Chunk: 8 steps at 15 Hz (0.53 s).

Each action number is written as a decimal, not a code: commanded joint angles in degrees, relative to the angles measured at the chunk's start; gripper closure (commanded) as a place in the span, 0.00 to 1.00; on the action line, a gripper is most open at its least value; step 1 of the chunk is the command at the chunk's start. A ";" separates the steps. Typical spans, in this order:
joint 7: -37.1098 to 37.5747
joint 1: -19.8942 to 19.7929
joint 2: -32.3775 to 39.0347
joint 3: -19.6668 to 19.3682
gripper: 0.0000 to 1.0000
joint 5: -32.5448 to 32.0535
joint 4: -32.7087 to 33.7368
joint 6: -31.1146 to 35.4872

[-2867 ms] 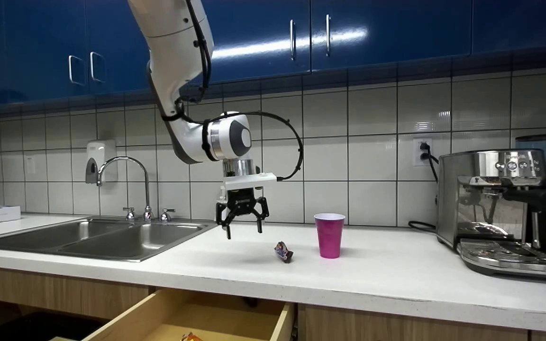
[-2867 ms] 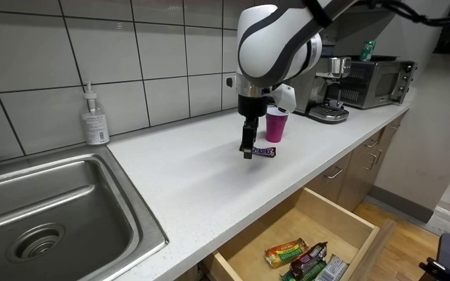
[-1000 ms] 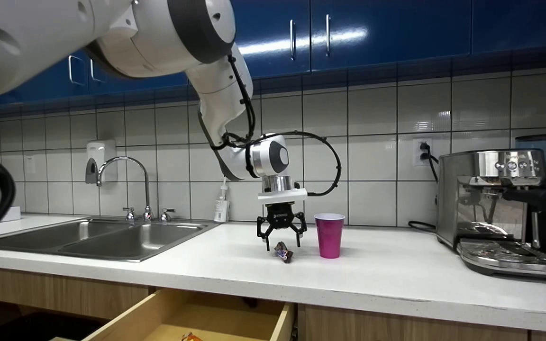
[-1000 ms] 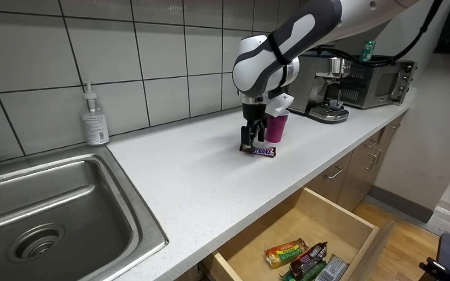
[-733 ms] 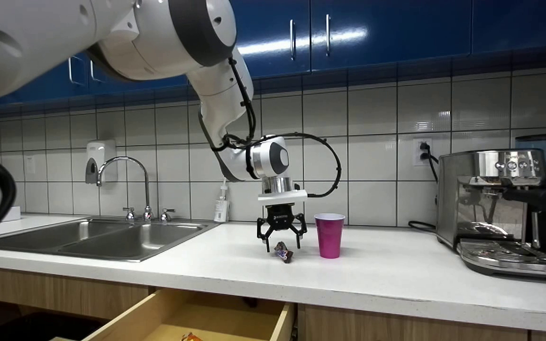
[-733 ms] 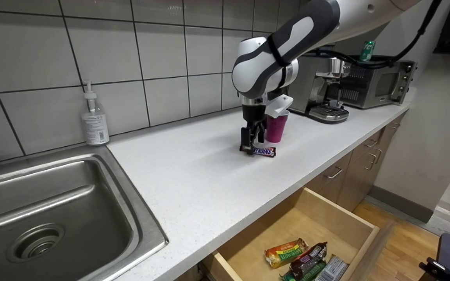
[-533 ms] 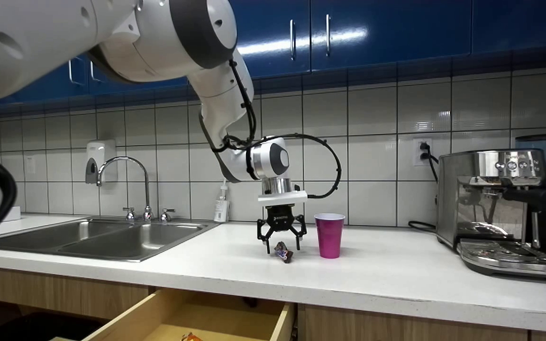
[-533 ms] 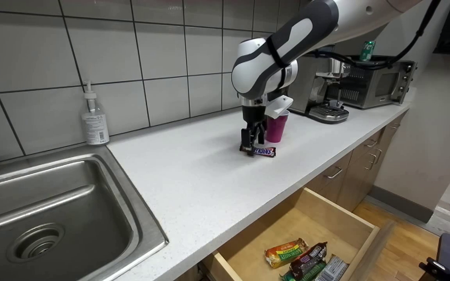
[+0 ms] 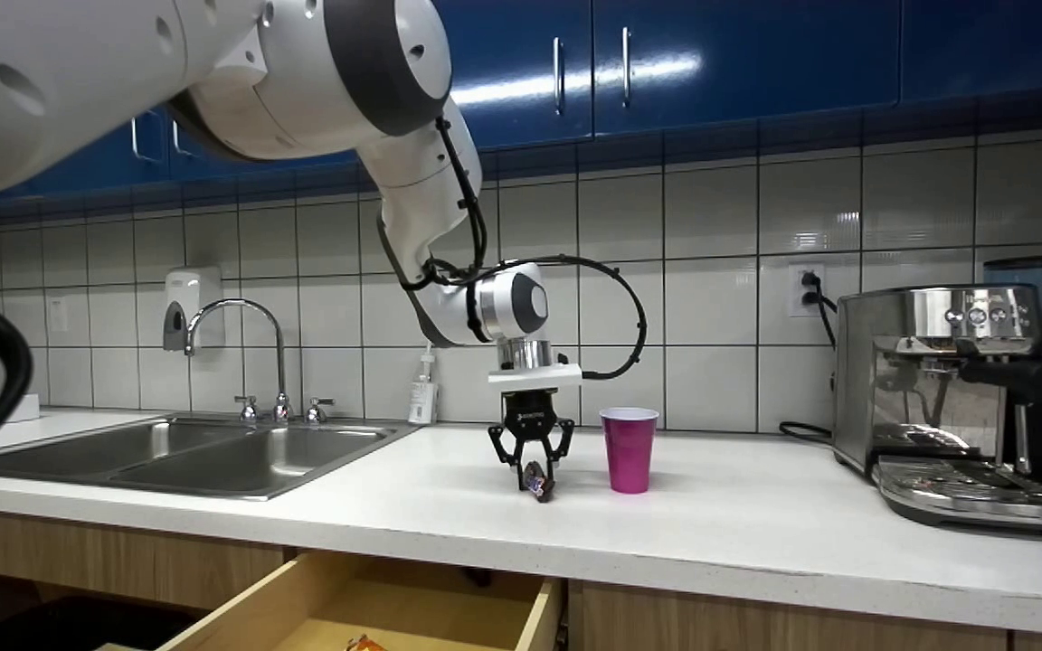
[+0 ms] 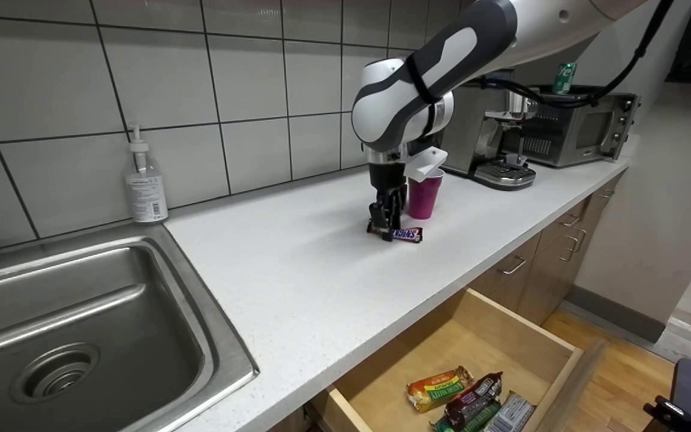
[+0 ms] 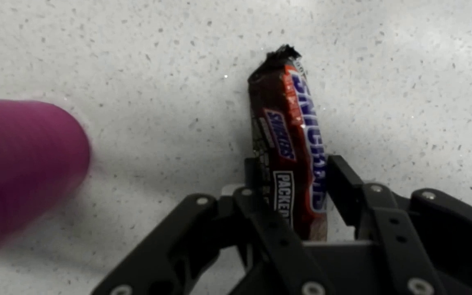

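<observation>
White counter (image 11: 158,73) under all, wrist view | gripper (image 11: 294,172), lower middle, is closing across bar (image 11: 277,135), seemingly because narrow width gives easier grip | bar: just right of centre | cup (image 11: 27,159): apart, left edge

Espresso machine (image 9: 933,402) near probable oven (image 10: 594,129)

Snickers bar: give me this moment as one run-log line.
hand: closing on Snickers bar; support: white counter; pink cup: upright, untouched; drawer: open

A white glare streaks the blue cabinets (image 9: 702,59).
</observation>
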 commanded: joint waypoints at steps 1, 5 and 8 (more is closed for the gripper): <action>0.95 -0.23 0.74 0.56 0.84 -0.09 2.09 -2.07; 0.45 -0.33 -0.40 1.05 0.95 0.28 1.32 -1.67; -0.81 -0.58 -3.28 2.30 0.96 1.02 -1.11 0.08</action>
